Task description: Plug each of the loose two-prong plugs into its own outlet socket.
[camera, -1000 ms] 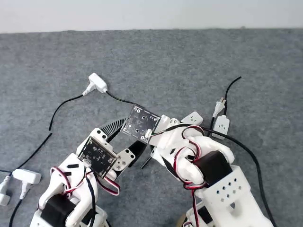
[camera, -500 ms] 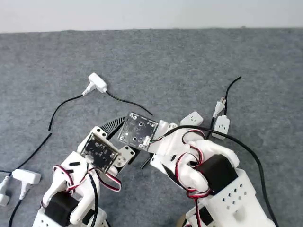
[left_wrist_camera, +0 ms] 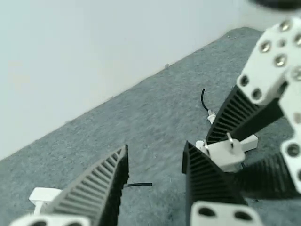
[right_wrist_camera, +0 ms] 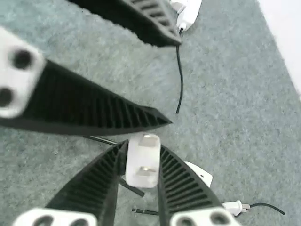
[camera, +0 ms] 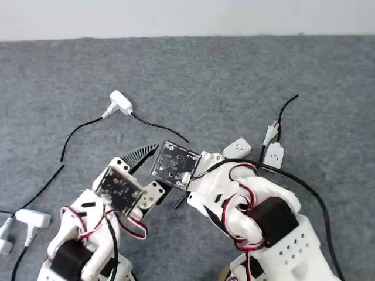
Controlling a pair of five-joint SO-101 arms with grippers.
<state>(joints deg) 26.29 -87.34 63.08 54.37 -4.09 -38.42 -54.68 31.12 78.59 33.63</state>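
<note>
**Right gripper clamps a white plug; left gripper stands open beside it**

Nearest, at the left edge, a small white block (camera: 33, 218) and a white end piece (camera: 4, 244) lie on the grey carpet (camera: 234, 76), each on a black cord.

Next come the two arms, side by side. The left gripper (left_wrist_camera: 155, 148) has its ribbed black fingers spread wide with nothing between them. Just to its right, the right gripper (right_wrist_camera: 142, 147) is closed on a white two-prong plug (right_wrist_camera: 142, 165). The plug body is pinched between both ribbed fingers and its metal prongs are bare. The two grippers' tips are close together but apart.

Farther off on the right, two white outlet blocks lie near each other on the carpet, one (camera: 237, 147) to the left of the other (camera: 273, 155). Just beyond them a loose plug (camera: 270, 133) with bare prongs lies on its black cord (camera: 285, 111), which runs back toward the arms.

On the far left lies a white angled piece (camera: 120, 103), with thin black cords leaving both of its ends. Behind the carpet stands a white wall (camera: 176, 17).
</note>
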